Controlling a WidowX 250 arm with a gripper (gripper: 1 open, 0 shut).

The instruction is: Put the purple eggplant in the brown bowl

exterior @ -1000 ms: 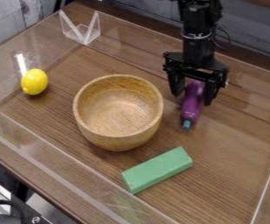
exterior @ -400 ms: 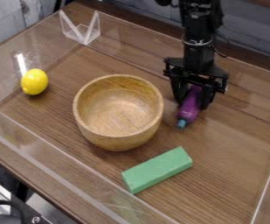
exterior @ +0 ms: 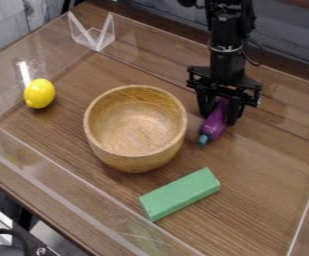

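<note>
1. Wooden tabletop (exterior: 270, 170), glossy under a clear sheet.
2. Purple eggplant (exterior: 214, 124) lies just right of the brown bowl (exterior: 137, 126); looks light, stiff, slippery, best pinched mid-body.
3. Gripper (exterior: 221, 106) apparently clamped on it.
4. Lemon (exterior: 39, 93) far left; green block (exterior: 180, 193) near.

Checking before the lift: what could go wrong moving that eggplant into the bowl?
The claw grips the purple eggplant near its upper end, so it may swing or slip out. The brown bowl sits close beside it with a thick wall; a low carry could clip the rim.
</note>
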